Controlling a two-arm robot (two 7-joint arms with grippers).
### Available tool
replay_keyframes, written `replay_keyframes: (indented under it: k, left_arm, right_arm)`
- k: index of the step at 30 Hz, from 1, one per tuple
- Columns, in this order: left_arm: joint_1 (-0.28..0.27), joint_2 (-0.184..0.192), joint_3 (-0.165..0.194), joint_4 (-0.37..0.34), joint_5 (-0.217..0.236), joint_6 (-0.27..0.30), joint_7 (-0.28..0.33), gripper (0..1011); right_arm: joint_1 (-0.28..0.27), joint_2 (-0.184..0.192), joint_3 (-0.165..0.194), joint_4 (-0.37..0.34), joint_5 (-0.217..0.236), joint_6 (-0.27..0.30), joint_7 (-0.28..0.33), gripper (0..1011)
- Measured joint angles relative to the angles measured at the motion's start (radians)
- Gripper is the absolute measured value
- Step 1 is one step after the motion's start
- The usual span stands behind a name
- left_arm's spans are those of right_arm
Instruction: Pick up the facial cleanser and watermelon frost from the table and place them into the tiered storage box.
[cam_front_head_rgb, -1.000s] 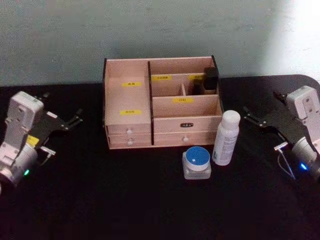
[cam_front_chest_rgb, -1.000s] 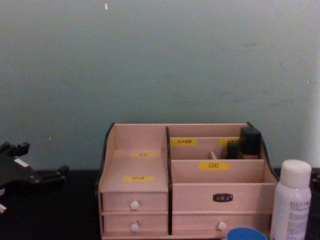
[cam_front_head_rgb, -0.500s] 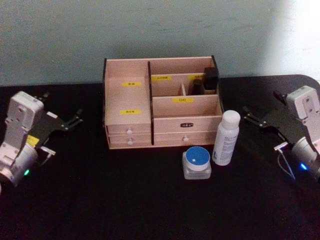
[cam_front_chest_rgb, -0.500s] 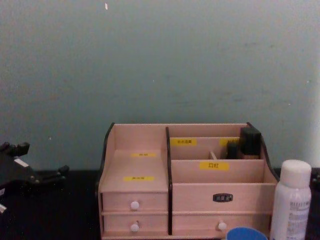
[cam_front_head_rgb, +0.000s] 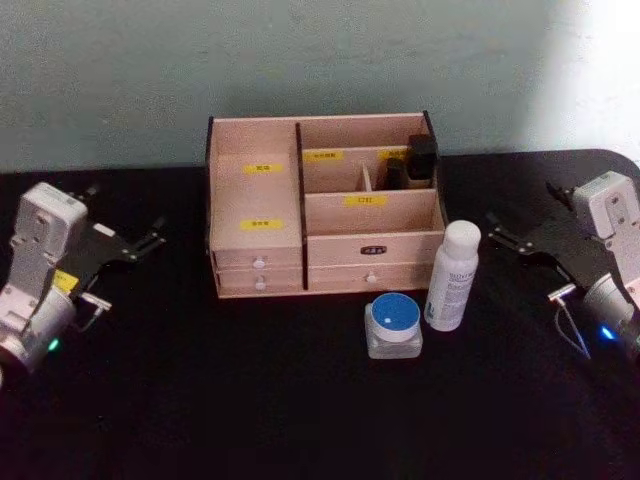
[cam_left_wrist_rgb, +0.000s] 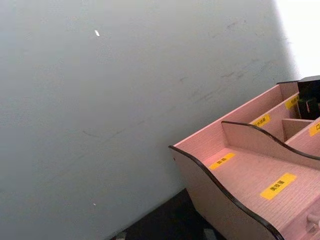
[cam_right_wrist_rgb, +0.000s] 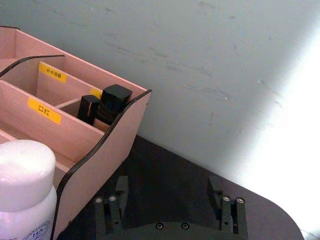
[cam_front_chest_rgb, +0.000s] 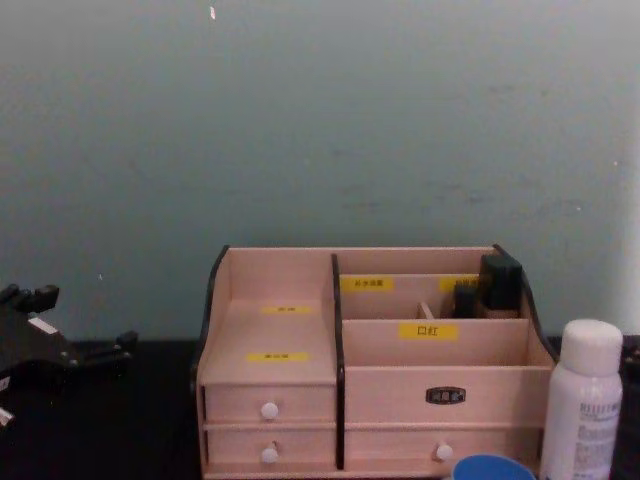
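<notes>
Before the first pick: right tool (cam_right_wrist_rgb: 168, 187) spread, empty, at 3 o'clock of the white bottle (cam_front_head_rgb: 453, 275).
Best to close in level, pinch mid-body, clear the blue-lidded jar (cam_front_head_rgb: 394, 325) at 7 o'clock; both at 5 o'clock of the wooden box (cam_front_head_rgb: 320, 205). Left tool (cam_front_chest_rgb: 80, 318) spread, parked at 9 o'clock. Black worktop (cam_front_head_rgb: 250, 400), bare grey-green wall (cam_front_head_rgb: 300, 60).

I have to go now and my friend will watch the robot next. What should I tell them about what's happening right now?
Left gripper: open, holding nothing, out to the left of the tiered storage box.
Right gripper: open, holding nothing, to the right of the white bottle.
The white bottle stands upright on the black table by the box's front right corner. The blue-lidded jar sits just left of it.
Done: nothing is picked up or placed yet.
Left: put the bottle and the jar into the box. Dark items already sit in its back right compartment.
</notes>
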Motion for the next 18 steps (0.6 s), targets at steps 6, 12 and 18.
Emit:
replay_keyframes:
  k: [6,12,18]
  left_arm:
    - [0.0,0.0,0.0,0.0,0.0,0.0,0.0,1001]
    - [0.0,0.0,0.0,0.0,0.0,0.0,0.0,1002]
    - [0.0,0.0,0.0,0.0,0.0,0.0,0.0,1001]
  right_arm:
    - [0.0,0.0,0.0,0.0,0.0,0.0,0.0,1002]
    - [0.0,0.0,0.0,0.0,0.0,0.0,0.0,1002]
    - [0.0,0.0,0.0,0.0,0.0,0.0,0.0,1002]
